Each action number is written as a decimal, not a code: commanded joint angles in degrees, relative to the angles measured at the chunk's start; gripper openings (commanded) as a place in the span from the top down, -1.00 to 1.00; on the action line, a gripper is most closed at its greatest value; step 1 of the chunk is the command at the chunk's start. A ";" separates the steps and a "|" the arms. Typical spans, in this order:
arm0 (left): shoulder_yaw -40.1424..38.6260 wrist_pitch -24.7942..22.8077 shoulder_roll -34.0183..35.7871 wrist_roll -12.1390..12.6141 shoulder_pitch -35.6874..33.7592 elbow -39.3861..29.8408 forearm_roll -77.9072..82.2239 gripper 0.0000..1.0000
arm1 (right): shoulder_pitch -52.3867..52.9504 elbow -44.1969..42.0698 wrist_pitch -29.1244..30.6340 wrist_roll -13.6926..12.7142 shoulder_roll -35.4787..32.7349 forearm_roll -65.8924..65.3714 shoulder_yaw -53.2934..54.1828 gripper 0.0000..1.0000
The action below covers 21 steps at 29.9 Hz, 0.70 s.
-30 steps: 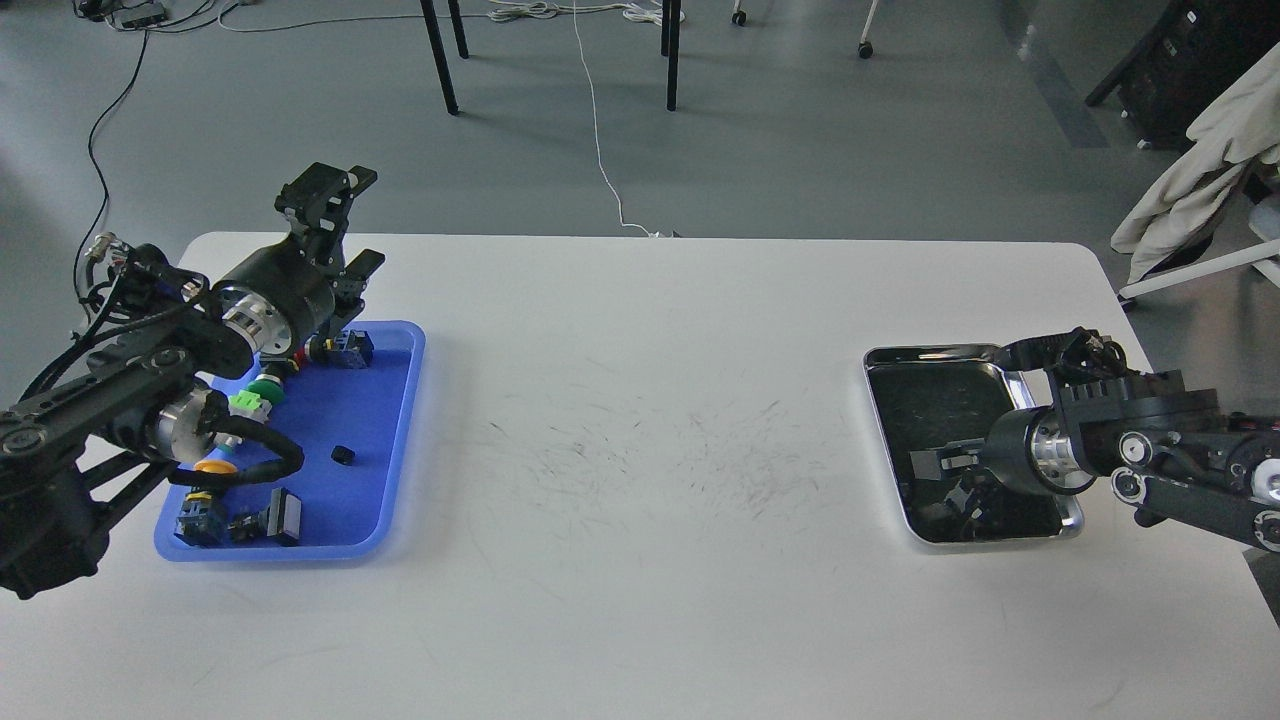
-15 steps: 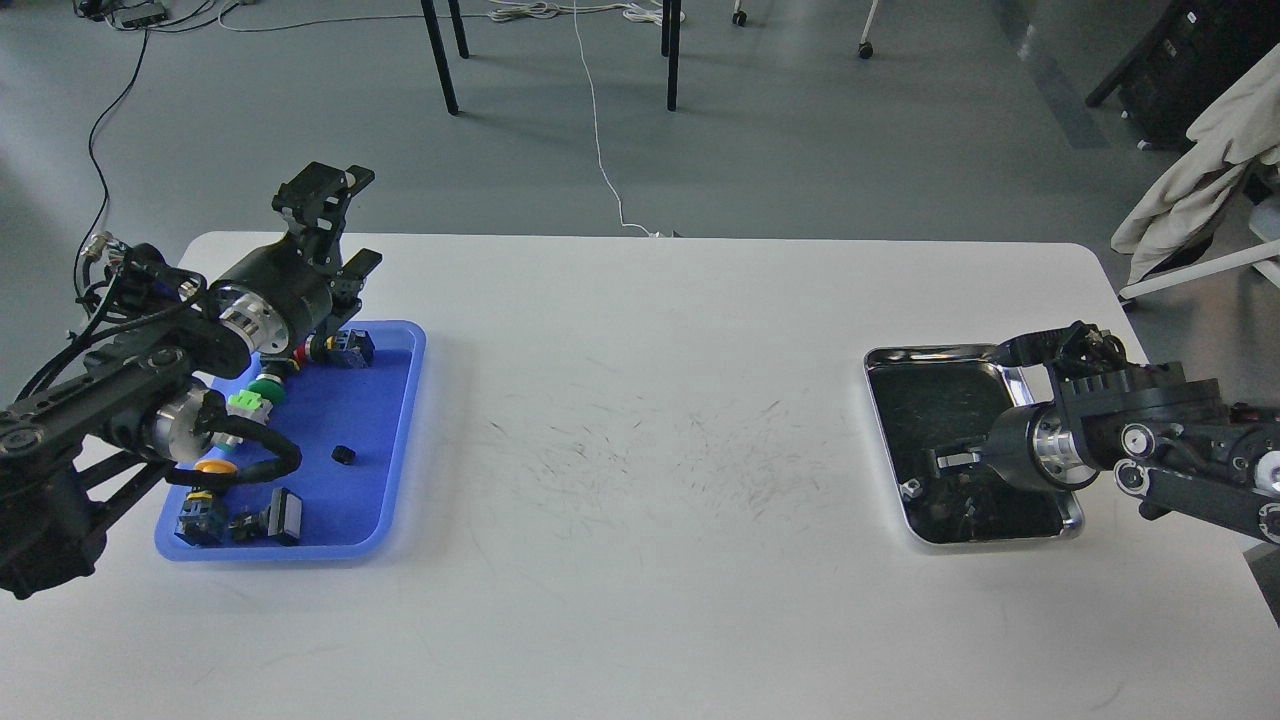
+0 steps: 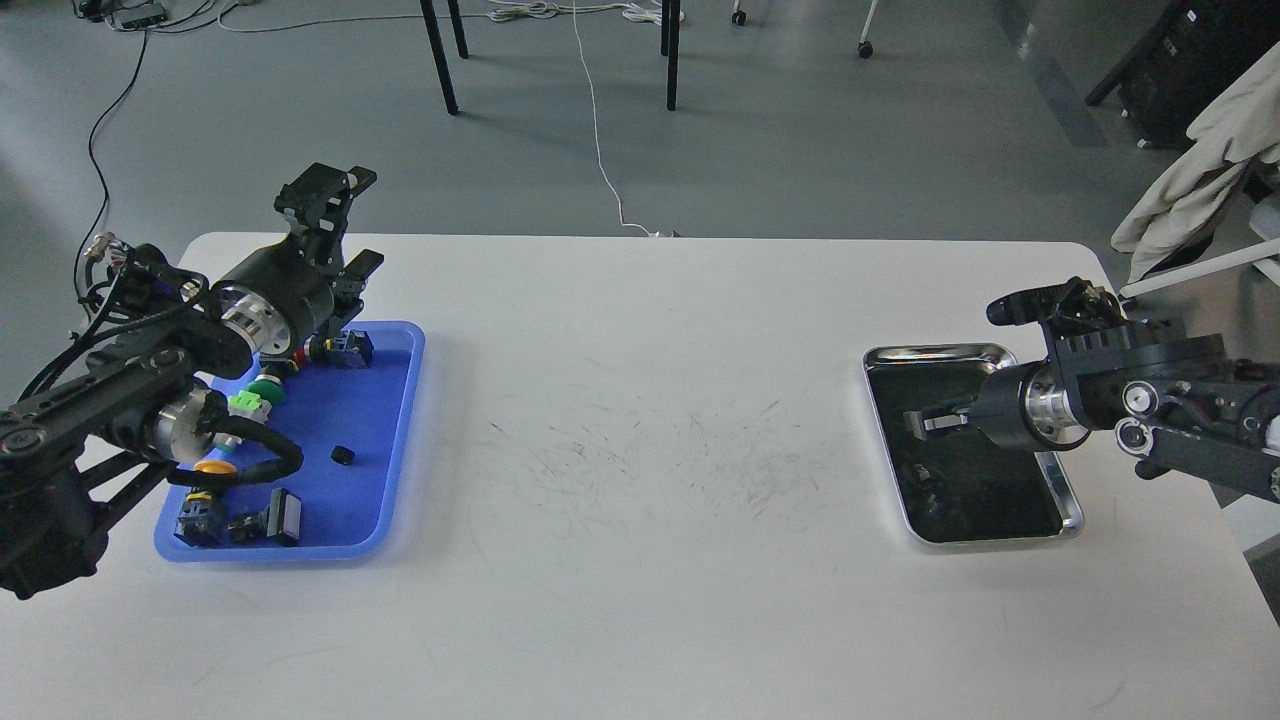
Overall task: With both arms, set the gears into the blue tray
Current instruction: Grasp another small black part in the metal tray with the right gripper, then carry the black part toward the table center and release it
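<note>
Sitting on bare floor of the blue tray (image 3: 400, 440), one small black gear (image 3: 343, 455), apart from the button switches (image 3: 255, 400) along the tray's left side. Left gripper (image 3: 335, 225) raised over tray's far edge, fingers spread, holding nothing. Right gripper (image 3: 925, 422) hovers over the steel tray (image 3: 1070, 495) at table's right edge; finger state unclear, end-on. White table (image 3: 640, 560) wide open between the two trays.

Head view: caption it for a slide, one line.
Right gripper hovers over the steel tray; left gripper is raised behind the blue tray holding one gear among button switches.
</note>
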 commanded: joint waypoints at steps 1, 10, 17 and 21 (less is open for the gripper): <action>0.00 0.01 -0.16 0.00 0.00 0.00 0.42 -0.96 | 4.13 0.45 -0.14 -0.07 3.07 6.44 0.00 0.97; 0.00 0.19 0.11 0.00 -0.09 0.00 0.42 -0.96 | 6.51 -9.72 -0.84 -0.07 23.98 14.55 -0.43 0.97; 0.00 0.28 -0.07 0.09 -0.44 0.00 0.42 -0.96 | 2.56 -21.60 -4.79 0.19 40.62 14.63 -1.58 0.97; 0.00 0.27 -0.07 0.09 -0.70 0.09 0.42 -0.96 | -0.77 -25.30 -6.72 0.63 40.62 14.63 -1.40 0.97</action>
